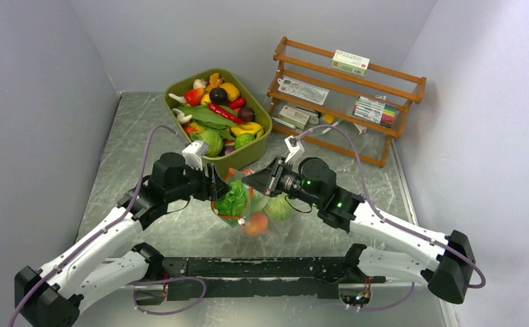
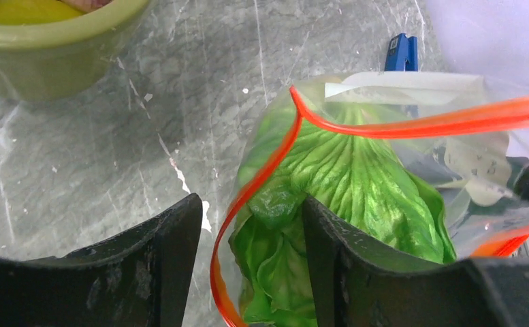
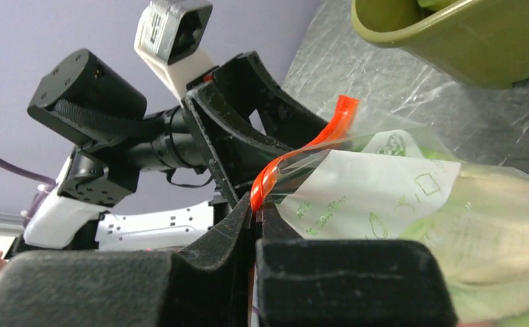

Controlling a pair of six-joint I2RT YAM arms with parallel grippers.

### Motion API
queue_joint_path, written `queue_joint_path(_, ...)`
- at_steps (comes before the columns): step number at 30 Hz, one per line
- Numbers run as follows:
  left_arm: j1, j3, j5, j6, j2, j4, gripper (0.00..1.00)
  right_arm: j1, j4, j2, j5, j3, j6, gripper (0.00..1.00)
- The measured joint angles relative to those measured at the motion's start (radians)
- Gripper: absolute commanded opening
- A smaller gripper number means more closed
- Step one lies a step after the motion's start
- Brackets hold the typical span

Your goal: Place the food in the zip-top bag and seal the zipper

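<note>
- Top external view, nearest first: both arms reach in from the near edge of the table (image 1: 129, 143) and meet over its middle. The zip-top bag (image 1: 275, 221) sits there between the two grippers, with its mouth toward them.
- The left gripper (image 2: 251, 204) stands about half open and holds nothing. One lip of the zipper (image 2: 418, 126) runs loose through the gap between its jaws. Whether the inner jaw sits inside the mouth or only in front of it cannot be told.
- The right gripper (image 3: 254, 204) is closed tight on one lip of the zipper, partway along it. The orange-red strip comes out from between its jaws, and the white label (image 3: 357, 194) lies just beyond.
- Inside the pouch are the lettuce (image 2: 346, 170), a peach (image 1: 255, 223) and a cabbage (image 1: 280, 206). The two lips of the strip stand well apart, so the sealing is not yet done.
- The film looks thin, floppy and slippery, and it will likely sag and fold under the toys, which seem light and apt to roll.
- The strip is the only stiffer part, so it is the best place to take hold. Both lips should probably be pinched together just beside the right gripper's hold and followed along, keeping the lettuce leaf out of the seam.
- Farther off, the olive-green tub (image 2: 57, 58) of other toys stands just behind the bag, and a blue-handled tool (image 2: 403, 53) lies to the right of the bag.
- At the back right stands a wooden rack (image 1: 346, 102).
</note>
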Motion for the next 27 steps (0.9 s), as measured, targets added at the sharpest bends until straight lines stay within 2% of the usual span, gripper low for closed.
queue_joint_path(16, 0.0, 0.0, 0.041, 0.121, 0.14, 0.156, 0.57, 0.0, 0.063, 0.052, -0.14, -0.008, -0.05, 0.0)
queue_joint_path(22, 0.0, 0.0, 0.134, 0.154, 0.132, 0.232, 0.48, 0.0, 0.067, 0.084, -0.186, -0.008, -0.073, 0.0)
queue_joint_path(27, 0.0, 0.006, 0.146, 0.202, 0.085, 0.208, 0.58, 0.0, 0.039, 0.066, -0.185, -0.008, -0.118, 0.0)
